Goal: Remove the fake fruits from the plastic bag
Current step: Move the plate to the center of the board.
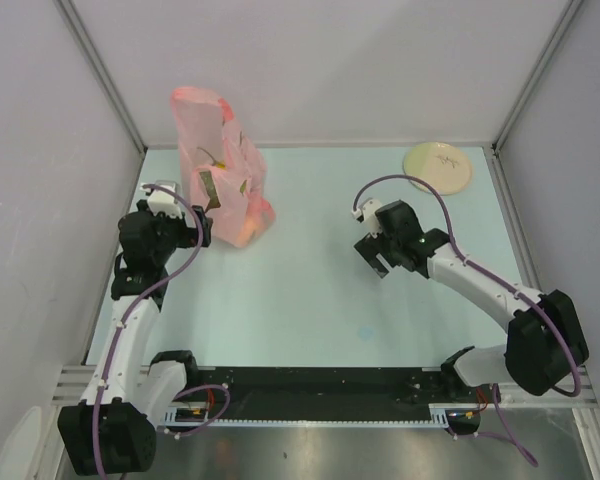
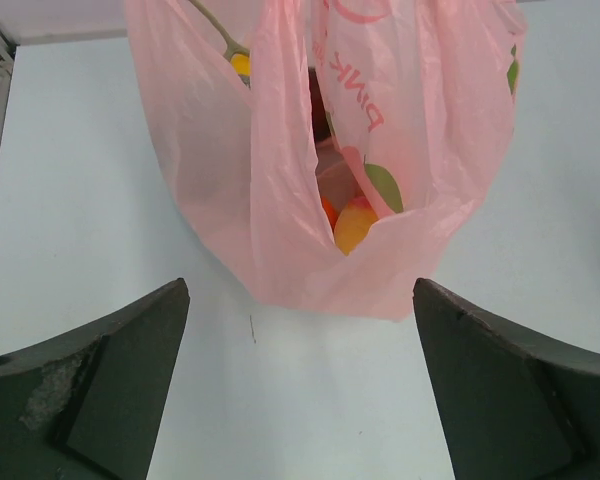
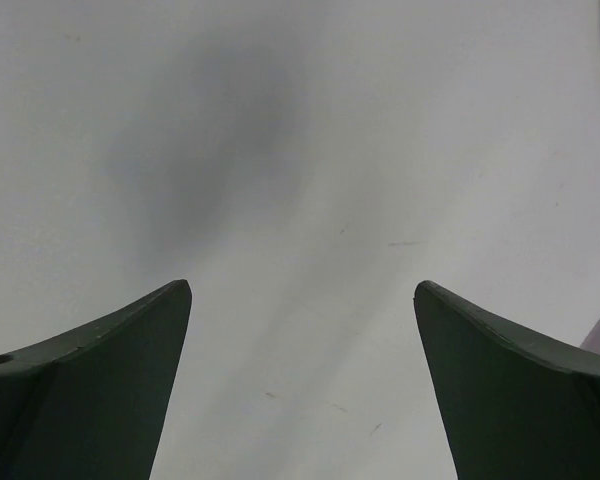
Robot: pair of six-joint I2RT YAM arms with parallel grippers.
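The pink plastic bag (image 1: 220, 165) stands crumpled at the back left of the table, and it fills the upper part of the left wrist view (image 2: 280, 170). Through a gap in its folds I see a yellow-orange round fruit (image 2: 352, 228) and part of an orange (image 2: 327, 210); a yellow one with a green stem and a dark red one also show in part. An orange glow shows through the bag's base (image 1: 248, 232). My left gripper (image 1: 207, 228) is open and empty, just short of the bag's bottom edge (image 2: 300, 380). My right gripper (image 1: 376, 258) is open and empty over bare table (image 3: 300, 380), well right of the bag.
A round cream plate (image 1: 437, 166) lies at the back right corner. Grey walls close in the table at the back and both sides. The arm bases and a black rail run along the near edge.
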